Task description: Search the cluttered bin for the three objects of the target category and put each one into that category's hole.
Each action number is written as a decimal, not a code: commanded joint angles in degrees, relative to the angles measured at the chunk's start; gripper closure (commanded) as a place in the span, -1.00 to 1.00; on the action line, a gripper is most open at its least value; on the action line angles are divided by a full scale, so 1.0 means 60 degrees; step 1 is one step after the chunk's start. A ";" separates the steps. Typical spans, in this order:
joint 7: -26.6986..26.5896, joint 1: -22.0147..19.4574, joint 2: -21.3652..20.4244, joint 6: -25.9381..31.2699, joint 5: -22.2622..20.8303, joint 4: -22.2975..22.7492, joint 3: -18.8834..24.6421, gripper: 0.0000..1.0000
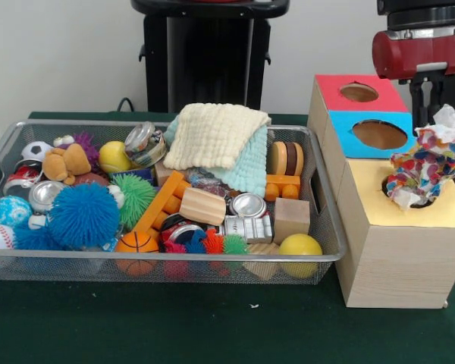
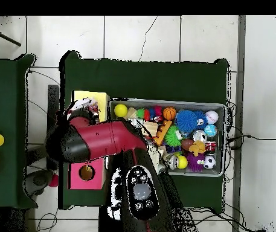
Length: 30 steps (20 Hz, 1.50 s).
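Front view: the bin [image 1: 0, 155] occupies the left and centre of the green table [image 1: 212, 326]. To its right stands a row of pale wooden boxes with coloured tops: red at the far end, blue in the middle, yellow nearest the camera.

The knotted fabric ball [image 1: 428, 163], multicoloured with white cloth at its top, sits in the hole [image 1: 418, 202] of the yellow-topped box, its lower part at the opening and most of its body above the box top. The hole is largely covered by the ball.

The arm [image 1: 421, 49] enters at the upper right, directly above the ball. A dark part of the gripper [image 1: 422, 98] shows below the red housing, just above the ball. The state of the jaws cannot be told from either view, nor whether they touch the fabric.

Bin contents:
- a cream knitted cloth [image 1: 216, 135] at the far centre, lying over a pale green cloth;
- a blue spiky ball [image 1: 82, 216] at the near left;
- a small basketball [image 1: 137, 244] at the near rim;
- a yellow ball [image 1: 300, 246] at the near right corner;
- a brown teddy bear [image 1: 66, 162] at the far left.

Overhead view: the arm [image 2: 101, 140] extends across the boxes beside the bin [image 2: 226, 139].
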 commanded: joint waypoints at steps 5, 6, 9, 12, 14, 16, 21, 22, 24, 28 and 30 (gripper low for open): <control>-0.0862 0.0056 -0.0012 0.1914 -0.1270 -0.1091 -0.0266 1.00; -0.0853 0.0077 -0.0031 0.1961 -0.1328 -0.1140 -0.0264 1.00; -0.0994 0.0100 -0.0070 0.2183 -0.1619 -0.1347 -0.0242 1.00; -0.0957 0.0046 -0.0109 0.2346 -0.1767 -0.1401 -0.0169 1.00; -0.0793 0.0004 -0.0110 0.2365 -0.1804 -0.1371 -0.0136 1.00; -0.0634 -0.0043 -0.0122 0.2446 -0.1772 -0.1314 -0.0116 1.00; -0.0032 -0.0118 -0.0151 0.2401 -0.1461 -0.1143 -0.0139 -1.00; 0.0158 -0.0081 -0.0164 0.2262 -0.1424 -0.1158 -0.0207 -1.00; -0.0089 -0.0103 -0.0208 0.2505 -0.1520 -0.1255 -0.0203 -1.00; -0.0506 -0.0077 -0.0237 0.2816 -0.1737 -0.1380 -0.0169 -1.00; -0.0508 -0.0035 -0.0244 0.2856 -0.1774 -0.1396 -0.0186 -1.00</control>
